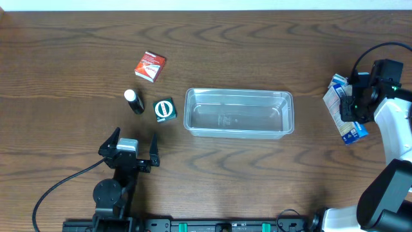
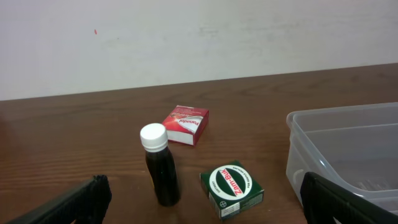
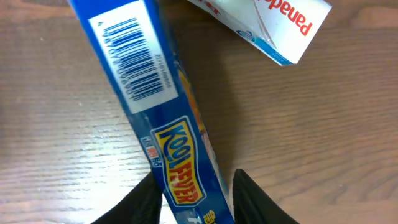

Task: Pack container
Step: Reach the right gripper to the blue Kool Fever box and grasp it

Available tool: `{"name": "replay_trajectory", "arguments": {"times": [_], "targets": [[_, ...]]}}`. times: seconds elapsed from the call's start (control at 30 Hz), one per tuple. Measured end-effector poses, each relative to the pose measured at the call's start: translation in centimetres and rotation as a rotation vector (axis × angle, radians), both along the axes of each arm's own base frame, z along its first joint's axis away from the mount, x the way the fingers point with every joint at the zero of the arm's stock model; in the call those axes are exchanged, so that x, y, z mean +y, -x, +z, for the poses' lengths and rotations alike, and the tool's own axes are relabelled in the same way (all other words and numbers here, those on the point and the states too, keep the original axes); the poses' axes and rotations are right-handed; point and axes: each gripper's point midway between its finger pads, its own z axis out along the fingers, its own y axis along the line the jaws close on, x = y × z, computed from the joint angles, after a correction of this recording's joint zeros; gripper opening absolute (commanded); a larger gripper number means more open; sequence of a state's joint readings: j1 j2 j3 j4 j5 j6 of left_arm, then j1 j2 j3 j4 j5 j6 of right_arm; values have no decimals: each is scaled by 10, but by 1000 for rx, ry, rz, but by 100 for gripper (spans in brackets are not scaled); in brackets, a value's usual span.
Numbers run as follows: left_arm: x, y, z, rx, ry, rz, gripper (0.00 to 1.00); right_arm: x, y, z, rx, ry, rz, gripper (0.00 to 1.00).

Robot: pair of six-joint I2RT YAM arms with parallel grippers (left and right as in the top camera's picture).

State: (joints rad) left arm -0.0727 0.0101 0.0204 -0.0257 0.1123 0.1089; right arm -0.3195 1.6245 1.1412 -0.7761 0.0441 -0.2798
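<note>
- Container (image 1: pixel 238 92): clear tub, open side up, nothing in it. It sits mid-table (image 1: pixel 257 38) btwn the two arms. Long axis runs arm to arm, one short end facing each.
- R gripper (image 3: pixel 196 196): off the container's right short end, well apart from it. Fingers straddle a blue box (image 3: pixel 155 93) across its narrow width.
- R grip state: a thin dark gap shows at one finger, so cannot tell if it is pinching the box or only bracketing it.
- Blue box axis: roughly crosswise to the container's long axis, slightly skewed (per overhead view).
- Judgement: the carry runs from beyond the right end inward. The box prob. needs about a quarter turn to lie along the tub.
- White box (image 3: pixel 273 22): just beside the blue box's far end. Contact or overlap not determinable.
- L gripper (image 1: pixel 134 140): jaws wide apart, holding nothing. It is near the container's left short end, on the robot's side of it.
- Items off the container's left end: green box (image 1: pixel 165 109) nearest the tub, then dark bottle (image 1: pixel 134 101) standing upright, then red box (image 1: pixel 150 66) farthest.
- Nearer arm: R for the blue and white boxes, L for the other three.
</note>
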Motion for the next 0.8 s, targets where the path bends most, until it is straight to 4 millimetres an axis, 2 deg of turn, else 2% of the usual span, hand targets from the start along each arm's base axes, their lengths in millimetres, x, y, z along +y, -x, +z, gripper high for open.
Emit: {"name": "replay_trajectory", "arguments": {"times": [0.5,0.57,0.63,0.8], "targets": [[0,0,0,0,0,0,98,11,3,-2,2,-69,-133,31],[0,0,0,0,0,0,98,12,4,-2,4,-72,-138,24],[0,0,0,0,0,0,98,13,4,-2,3,-79,-140,11],[0,0,0,0,0,0,98,13,3,-2,-4,-86,-159,2]]}}
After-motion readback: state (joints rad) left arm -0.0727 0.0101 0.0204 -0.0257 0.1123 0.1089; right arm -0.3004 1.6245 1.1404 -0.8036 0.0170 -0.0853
